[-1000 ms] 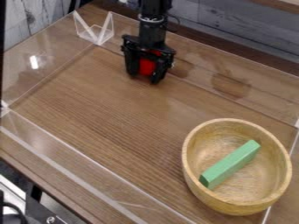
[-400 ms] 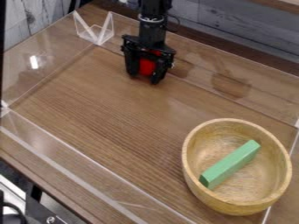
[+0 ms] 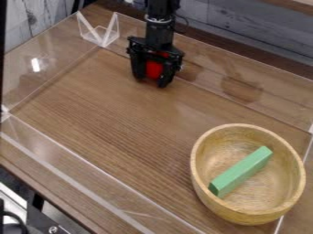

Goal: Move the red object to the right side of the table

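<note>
The red object (image 3: 153,67), a small bright red rounded toy, sits on the brown wood-grain table (image 3: 123,119) at the back left. My black gripper (image 3: 156,69) points straight down over it, lowered to the tabletop, and its open fingers stand on either side of the toy. Whether the fingers touch it I cannot tell. Part of the toy is hidden behind the gripper body.
A round light wooden bowl (image 3: 210,195) sits at the front right with a green rectangular block (image 3: 240,171) lying inside. Low clear acrylic walls (image 3: 49,146) border the tabletop, and a clear folded piece (image 3: 98,30) stands at the back left corner.
</note>
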